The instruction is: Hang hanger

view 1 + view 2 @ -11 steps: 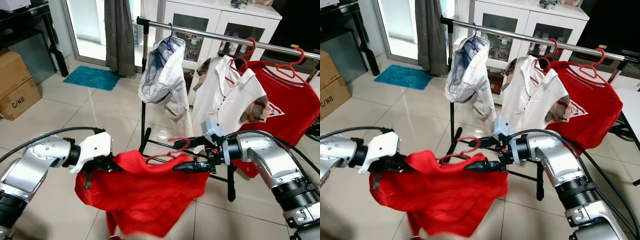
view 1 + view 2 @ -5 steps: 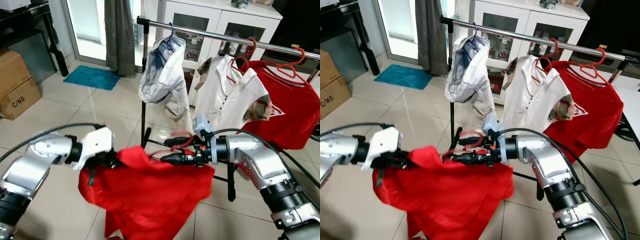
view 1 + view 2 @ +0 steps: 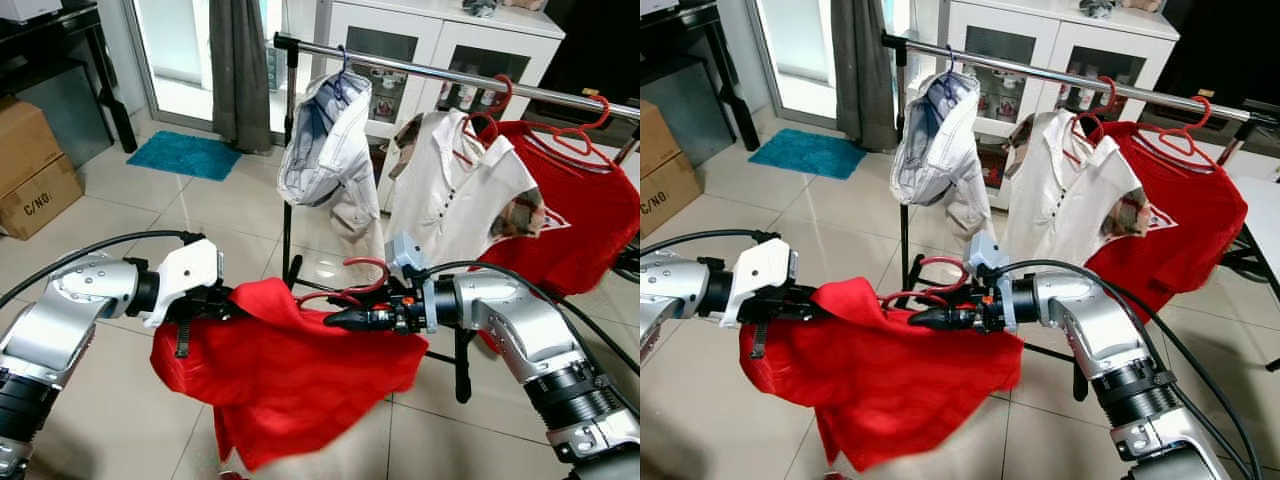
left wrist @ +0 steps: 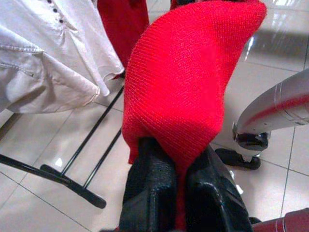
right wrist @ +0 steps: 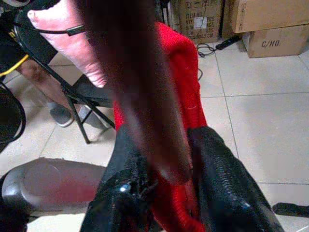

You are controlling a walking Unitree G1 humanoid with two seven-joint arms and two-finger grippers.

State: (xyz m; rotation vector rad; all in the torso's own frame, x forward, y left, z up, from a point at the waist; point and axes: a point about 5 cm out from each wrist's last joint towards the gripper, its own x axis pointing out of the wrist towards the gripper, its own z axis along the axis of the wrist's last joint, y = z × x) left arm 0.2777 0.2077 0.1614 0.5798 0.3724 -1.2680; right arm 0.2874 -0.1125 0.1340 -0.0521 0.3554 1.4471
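Red shirt (image 3: 290, 375): nearest, stretched between both arms in front of the robot, its lower part hanging loose above the tiled floor (image 3: 120, 230).
Left gripper (image 4: 176, 186): clamped on a fold of the red shirt at its left shoulder; cloth bulges up between the two black fingers.
Right gripper (image 3: 340, 319): closed on the red hanger's neck at the shirt's collar, fingers pointing toward the left arm.
Red hanger (image 3: 362, 279): inside the shirt, hook sticking up above the right gripper, below and in front of the rail.
Clothes rail (image 3: 440, 72): beyond the arms, a metal bar on a black stand.
On the rail: a pale jacket (image 3: 325, 150), a white shirt (image 3: 455, 195), another red T-shirt (image 3: 585, 215).
Farthest: white cabinet (image 3: 430, 40), blue mat (image 3: 185, 155), cardboard box (image 3: 35, 175).
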